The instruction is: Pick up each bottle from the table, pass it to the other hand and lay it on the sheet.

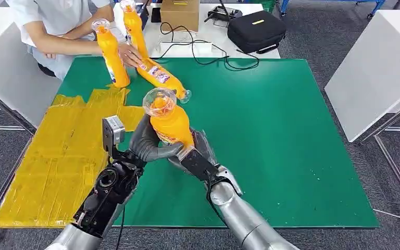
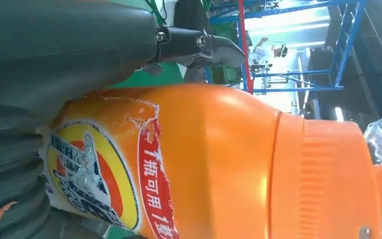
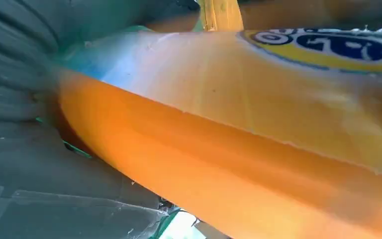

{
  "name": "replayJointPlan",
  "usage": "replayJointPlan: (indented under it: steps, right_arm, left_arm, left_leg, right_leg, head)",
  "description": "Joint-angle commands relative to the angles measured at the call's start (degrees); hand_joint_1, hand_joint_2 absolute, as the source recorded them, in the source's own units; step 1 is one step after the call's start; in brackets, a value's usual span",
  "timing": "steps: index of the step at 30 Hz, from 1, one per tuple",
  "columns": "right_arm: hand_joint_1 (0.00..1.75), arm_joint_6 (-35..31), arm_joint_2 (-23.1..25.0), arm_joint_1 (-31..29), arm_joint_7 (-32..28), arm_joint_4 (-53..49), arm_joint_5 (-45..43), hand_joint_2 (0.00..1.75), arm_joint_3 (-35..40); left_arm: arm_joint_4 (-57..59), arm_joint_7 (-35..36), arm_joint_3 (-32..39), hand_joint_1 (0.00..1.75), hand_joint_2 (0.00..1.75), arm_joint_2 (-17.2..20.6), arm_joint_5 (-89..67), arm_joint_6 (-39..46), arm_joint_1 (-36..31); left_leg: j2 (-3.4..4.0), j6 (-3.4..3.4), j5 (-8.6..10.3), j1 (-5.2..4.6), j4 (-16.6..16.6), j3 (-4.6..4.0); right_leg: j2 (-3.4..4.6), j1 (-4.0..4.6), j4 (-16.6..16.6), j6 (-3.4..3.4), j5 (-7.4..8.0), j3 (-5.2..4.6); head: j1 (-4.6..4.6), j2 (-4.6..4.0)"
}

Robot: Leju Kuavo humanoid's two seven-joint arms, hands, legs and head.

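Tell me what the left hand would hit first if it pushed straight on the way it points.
The left hand already wraps the held bottle; beyond that, the right hand gripping the bottle from the other side looks to be next, though depth is unclear.

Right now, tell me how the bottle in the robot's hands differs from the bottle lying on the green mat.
The held bottle stands upright above the mat, gripped by the left hand and the right hand; the lying bottle rests on its side on the green mat, cap toward the robot. A person's hand touches the lying bottle; none touches the held one. Both are orange with clear caps.
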Motion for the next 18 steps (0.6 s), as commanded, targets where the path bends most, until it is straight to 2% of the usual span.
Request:
replayJointPlan:
  steps: [1,6,11,12,13,14,15,16,18]
  right_arm:
    - [1.75,0.24,0.03,-0.83,0.56,3.83,1.3,1.75,4.54]
    - [1.75,0.24,-0.01,-0.83,0.49,4.07,1.28,1.75,4.28]
    - [1.75,0.26,0.07,-0.73,0.6,3.95,1.37,1.75,4.2]
    - [1.75,0.28,0.05,-0.76,0.62,3.92,1.37,1.75,4.18]
    - [1.75,0.58,0.07,-0.73,0.71,3.71,1.03,1.75,3.91]
    - [1.75,0.71,0.12,-0.64,0.76,3.6,0.72,1.75,3.67]
    - [1.75,0.71,0.12,-0.64,0.76,3.6,0.72,1.75,3.67]
    - [1.75,0.71,0.12,-0.64,0.76,3.6,0.72,1.75,3.67]
    - [1.75,0.71,0.12,-0.64,0.76,3.6,0.72,1.75,3.67]
  left_arm:
    - [3.5,-0.44,-6.61,1.75,1.75,-1.54,0.04,-1.11,-4.08]
    - [4.98,-0.5,-6.72,1.75,1.75,-1.94,1.34,-1.8,-4.65]
    - [6.78,-0.17,-6.06,1.75,1.75,-2.33,3.05,-2.12,-5.24]
    - [6.85,-0.17,-6.02,1.75,1.75,-2.35,3.12,-2.11,-5.29]
    - [6.99,-0.17,-5.92,1.75,1.75,-2.43,3.22,-2.01,-5.41]
    - [6.97,-0.18,-5.87,1.75,1.75,-2.46,3.27,-1.97,-5.4]
    - [6.97,-0.18,-5.87,1.75,1.75,-2.46,3.27,-1.97,-5.4]
    - [6.97,-0.18,-5.87,1.75,1.75,-2.46,3.27,-1.97,-5.4]
    - [6.97,-0.18,-5.87,1.75,1.75,-2.46,3.27,-1.97,-5.4]
  left_leg:
    - [-0.18,0.06,-0.12,0.03,0.02,0.25]
    - [-0.13,0.04,-0.03,0.02,-0.01,0.09]
    - [-0.17,0.09,-0.21,0.03,0.02,0.44]
    - [-0.16,0.06,-0.1,0.01,0.0,0.22]
    - [-0.21,0.12,-0.3,0.02,0.03,0.63]
    - [-0.13,0.05,-0.07,0.0,-0.01,0.16]
    - [-0.2,0.11,-0.28,0.01,0.03,0.55]
    - [-0.11,0.06,-0.09,0.01,0.0,0.2]
    - [-0.09,0.05,-0.08,0.02,0.0,0.16]
  right_leg:
    - [-0.29,0.08,-0.01,-0.16,-0.18,0.34]
    - [-0.21,0.05,-0.03,-0.09,-0.07,0.12]
    - [-0.36,0.11,0.0,-0.24,-0.28,0.5]
    - [-0.3,0.06,-0.01,-0.15,-0.16,0.26]
    - [-0.46,0.13,0.0,-0.32,-0.39,0.71]
    - [-0.26,0.04,0.0,-0.13,-0.13,0.18]
    - [-0.43,0.11,0.02,-0.29,-0.36,0.62]
    - [-0.25,0.06,-0.02,-0.14,-0.13,0.22]
    - [-0.22,0.06,-0.01,-0.13,-0.12,0.17]
  head:
    - [-0.02,0.0]
    - [0.0,0.0]
    - [-0.04,0.0]
    - [0.0,0.0]
    - [-0.02,0.0]
    - [-0.02,0.0]
    - [0.0,0.0]
    - [0.0,0.0]
    - [0.0,0.0]
